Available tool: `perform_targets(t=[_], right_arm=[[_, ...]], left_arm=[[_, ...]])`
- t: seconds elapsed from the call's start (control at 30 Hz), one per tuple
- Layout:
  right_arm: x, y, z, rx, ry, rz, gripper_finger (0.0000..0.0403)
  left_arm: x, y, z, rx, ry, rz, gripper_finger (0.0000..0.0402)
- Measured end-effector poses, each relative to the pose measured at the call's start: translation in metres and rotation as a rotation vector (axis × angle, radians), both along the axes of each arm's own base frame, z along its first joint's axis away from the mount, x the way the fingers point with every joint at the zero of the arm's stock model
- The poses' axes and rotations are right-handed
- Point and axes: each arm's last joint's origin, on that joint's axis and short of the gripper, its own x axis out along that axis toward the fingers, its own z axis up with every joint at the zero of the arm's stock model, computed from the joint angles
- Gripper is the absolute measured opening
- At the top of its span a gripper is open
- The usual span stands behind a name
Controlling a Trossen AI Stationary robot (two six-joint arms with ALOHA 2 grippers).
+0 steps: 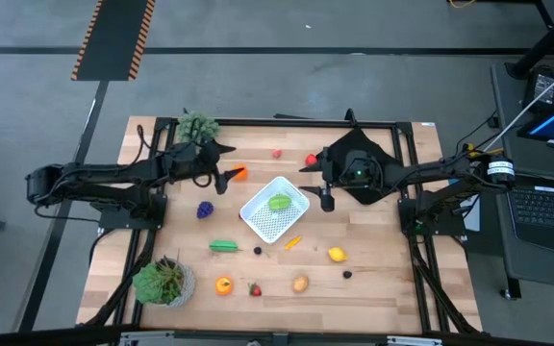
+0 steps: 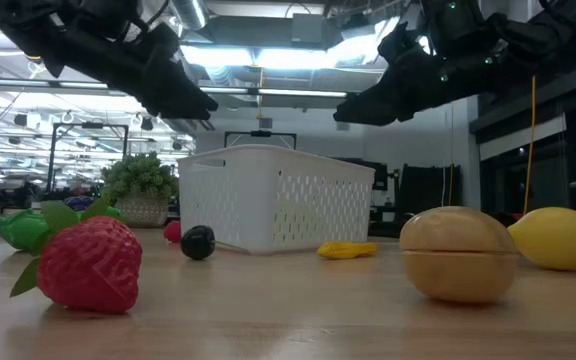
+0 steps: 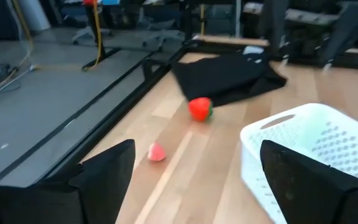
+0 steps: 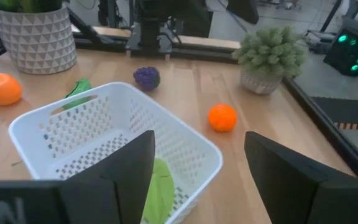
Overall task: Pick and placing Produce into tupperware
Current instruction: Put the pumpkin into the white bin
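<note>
The tupperware [image 1: 275, 215] [image 4: 104, 134] is a white perforated container at the table's middle, resting on its bottom, with a green leafy piece [image 1: 279, 203] [image 4: 159, 193] inside. Produce lies scattered on the wood: an orange ball [image 1: 239, 174] [image 4: 222, 117], purple grapes [image 1: 205, 209], a red piece [image 3: 200, 109], a pink piece [image 3: 156, 152], a lemon [image 1: 337, 255], a strawberry [image 2: 88, 265]. My left gripper [image 1: 227, 178] [image 3: 197, 149] hovers open just left of the container, beside the orange ball. My right gripper [image 1: 327, 200] [image 4: 199, 135] hovers open at the container's right edge.
A black cloth [image 1: 359, 171] lies under the right arm at the far right. Potted plants stand at the far left [image 1: 198, 126] and near left [image 1: 164, 281]. A green vegetable [image 1: 224, 246], an orange fruit [image 1: 223, 284] and a tan piece [image 1: 300, 284] lie toward the near edge.
</note>
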Motion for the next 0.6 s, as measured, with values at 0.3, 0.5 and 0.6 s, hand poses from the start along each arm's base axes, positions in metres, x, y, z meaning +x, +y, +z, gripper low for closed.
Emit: perform_targets(t=[0.3,0.5,0.6], right_arm=[[-0.002,-0.008,0.000,-0.014,0.001,-0.028,0.0250],[-0.002,-0.008,-0.003,0.012,0.026,-0.033,0.0250],[-0.003,-0.008,-0.003,0.018,0.033,-0.034,0.0250]], left_arm=[[0.024,0.024,0.012,-0.091,0.220,-0.005,0.0339],[0.047,0.040,0.016,-0.103,0.446,-0.052,0.0333],[0.057,0.046,0.019,-0.082,0.520,-0.083,0.0332]])
